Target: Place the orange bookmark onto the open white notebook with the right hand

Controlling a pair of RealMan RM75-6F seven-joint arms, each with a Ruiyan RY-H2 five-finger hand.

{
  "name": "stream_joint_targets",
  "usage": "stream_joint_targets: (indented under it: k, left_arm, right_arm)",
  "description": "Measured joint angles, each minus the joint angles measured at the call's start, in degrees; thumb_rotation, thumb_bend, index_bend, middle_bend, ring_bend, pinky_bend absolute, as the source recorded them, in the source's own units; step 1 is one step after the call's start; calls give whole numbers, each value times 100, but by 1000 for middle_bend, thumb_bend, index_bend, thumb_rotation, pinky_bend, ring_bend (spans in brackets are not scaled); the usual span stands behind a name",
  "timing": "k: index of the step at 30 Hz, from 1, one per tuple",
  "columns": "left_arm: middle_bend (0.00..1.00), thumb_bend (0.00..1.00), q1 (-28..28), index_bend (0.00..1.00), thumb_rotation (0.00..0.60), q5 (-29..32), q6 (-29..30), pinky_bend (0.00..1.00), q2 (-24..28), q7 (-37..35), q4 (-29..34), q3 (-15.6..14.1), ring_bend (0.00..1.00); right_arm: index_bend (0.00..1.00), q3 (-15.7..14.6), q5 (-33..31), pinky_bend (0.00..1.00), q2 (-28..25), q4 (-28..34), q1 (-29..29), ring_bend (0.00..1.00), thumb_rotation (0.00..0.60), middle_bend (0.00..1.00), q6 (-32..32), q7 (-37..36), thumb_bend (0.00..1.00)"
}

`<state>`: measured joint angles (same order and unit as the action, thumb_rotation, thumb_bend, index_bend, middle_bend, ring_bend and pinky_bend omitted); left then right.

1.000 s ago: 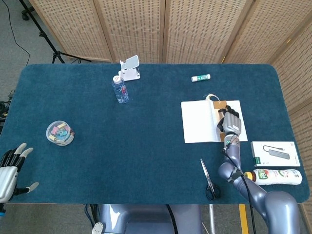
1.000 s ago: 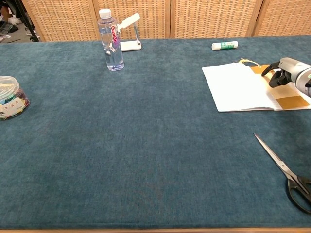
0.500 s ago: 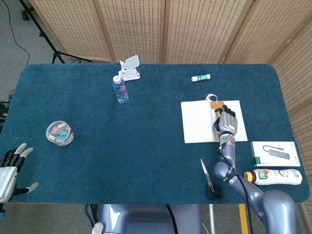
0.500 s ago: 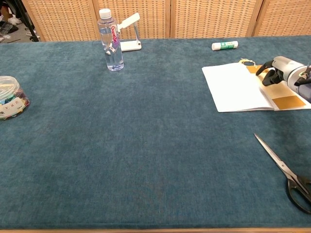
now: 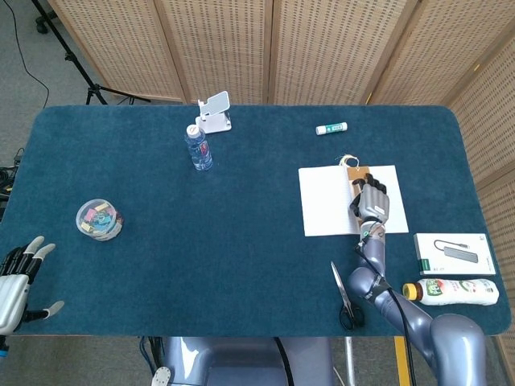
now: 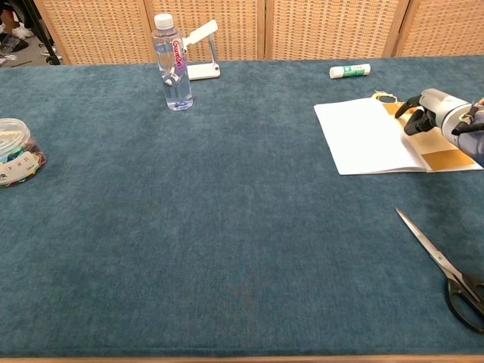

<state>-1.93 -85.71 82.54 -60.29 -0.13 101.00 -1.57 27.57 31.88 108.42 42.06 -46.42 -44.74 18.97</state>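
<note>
Behind blue table [image 5: 241, 241], wicker screens [image 5: 241, 48].

Illumination is bright, even and diffuse. Shadows on the table [image 5: 241, 265] are faint. Both views are sharp, without glare or noticeable edge distortion.

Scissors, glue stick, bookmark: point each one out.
scissors [image 6: 437, 258], chest view, on the blades
glue stick [image 5: 331, 128], head view, on the middle of the tube
bookmark [image 6: 446, 158], chest view, on its bare near end

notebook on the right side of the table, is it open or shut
Open. The white notebook lies spread flat, blank left page showing, with the orange bookmark on its right page under the right hand.
</note>
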Motion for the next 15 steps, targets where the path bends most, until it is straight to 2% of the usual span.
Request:
stream_joint_targets:
  k: [15]
  left_arm:
    - [0, 0, 6, 0, 600, 1, 17, 0, 11, -60, -12, 6, 0]
  right_arm:
    - [245, 49, 125, 0, 41, 53, -56, 0, 600, 53, -86, -8, 1000]
